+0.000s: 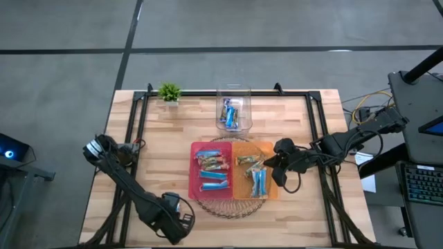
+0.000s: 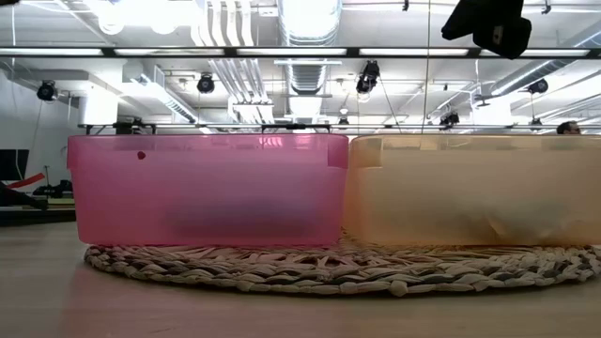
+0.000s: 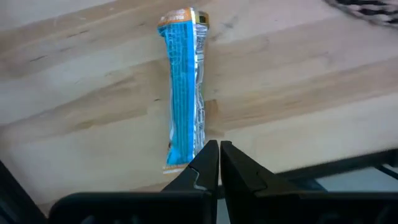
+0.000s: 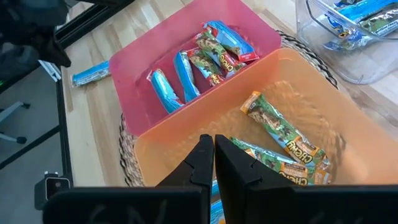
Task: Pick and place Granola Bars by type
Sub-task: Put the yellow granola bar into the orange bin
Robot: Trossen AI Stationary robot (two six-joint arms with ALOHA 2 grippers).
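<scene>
Closest to the low camera, the woven round mat carries a pink bin and an orange bin, their walls touching side by side.

From above, the mat sits just below the middle of the tabletop. The pink bin holds several granola bars, blue ones and brown-green ones mixed. The orange bin holds more, brown-green bars toward 12 o'clock and blue ones toward 6 o'clock. A clear bin stands at 12 o'clock from the mat, near the far edge, with a few blue bars inside. A small green plant stands at 10 o'clock, close to the far edge.

The right claw hangs over the orange bin's 3 o'clock side, fingers pressed together and holding nothing; in its wrist view the fingers meet above the bin's bars.

The left claw sits at 7 o'clock, near the tabletop's front edge, also closed and empty. Its wrist view shows the fingers shut just beside the end of one loose blue granola bar lying flat on bare wood; whether they touch it cannot be told.

Wide bare wood lies at 9 o'clock of the mat and along 3 o'clock beyond the right arm. A black frame runs along the tabletop's edges.
</scene>
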